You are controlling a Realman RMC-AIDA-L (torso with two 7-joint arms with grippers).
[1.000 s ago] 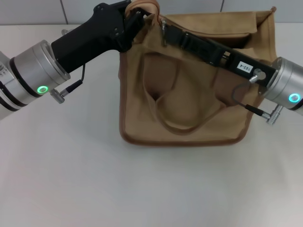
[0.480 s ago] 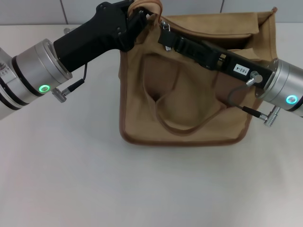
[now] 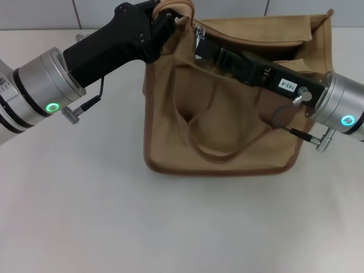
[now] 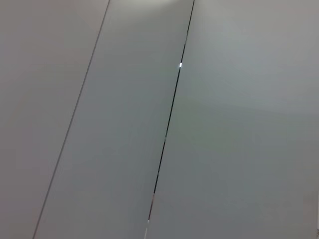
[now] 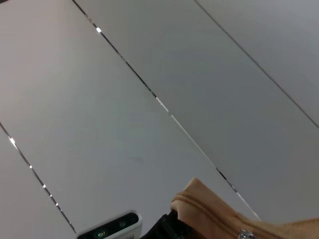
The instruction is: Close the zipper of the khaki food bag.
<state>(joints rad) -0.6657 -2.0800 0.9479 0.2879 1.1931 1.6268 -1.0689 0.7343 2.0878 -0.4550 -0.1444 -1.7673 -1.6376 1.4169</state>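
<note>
Right end effector [image 3: 198, 38] sits at the zipper [image 3: 197, 34] near the left end of the khaki food bag [image 3: 227, 136], still closing on the pull. Left end effector [image 3: 165, 20] pinches that corner. Judged best: drag straight along the track while the corner stays taut on the counter [image 3: 85, 216].

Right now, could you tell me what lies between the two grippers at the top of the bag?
In the head view, only the khaki food bag: its top left corner fabric separates the left gripper from the right gripper, which sits at the zipper.
</note>
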